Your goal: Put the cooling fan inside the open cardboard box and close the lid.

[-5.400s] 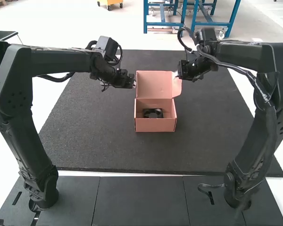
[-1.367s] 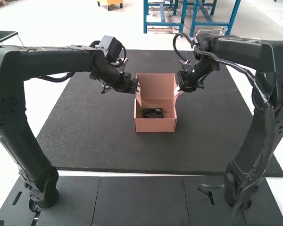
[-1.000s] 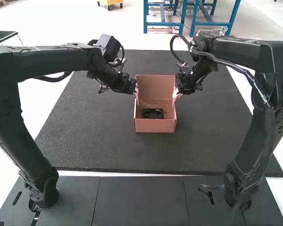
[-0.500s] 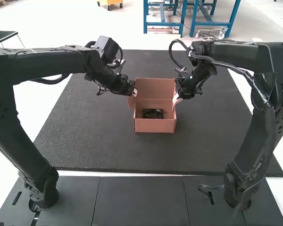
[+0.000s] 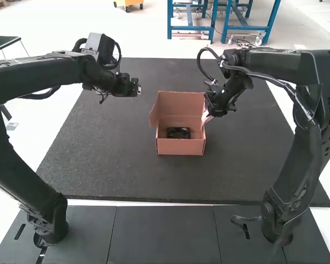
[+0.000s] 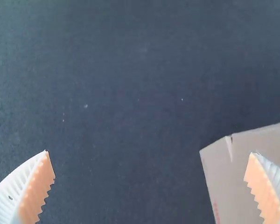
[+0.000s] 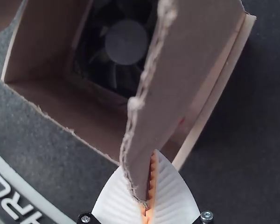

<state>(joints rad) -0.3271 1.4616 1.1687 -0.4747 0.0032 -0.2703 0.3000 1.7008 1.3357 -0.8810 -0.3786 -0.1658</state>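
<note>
**Black cooling fan (image 5: 179,132) in the cardboard box (image 5: 180,145), lid (image 5: 180,103) up**

The fan lies flat on the box floor, and the lid stands upright at the back. The right gripper (image 5: 209,112) is clenched on the lid's side flap (image 7: 177,84). The left gripper (image 5: 134,88) hangs released, fingers wide, apart from the box over the mat (image 5: 99,154).

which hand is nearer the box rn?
Right. The right hand is shut on the lid flap at the box's right; left hand hangs open over the mat, left of it.
</note>
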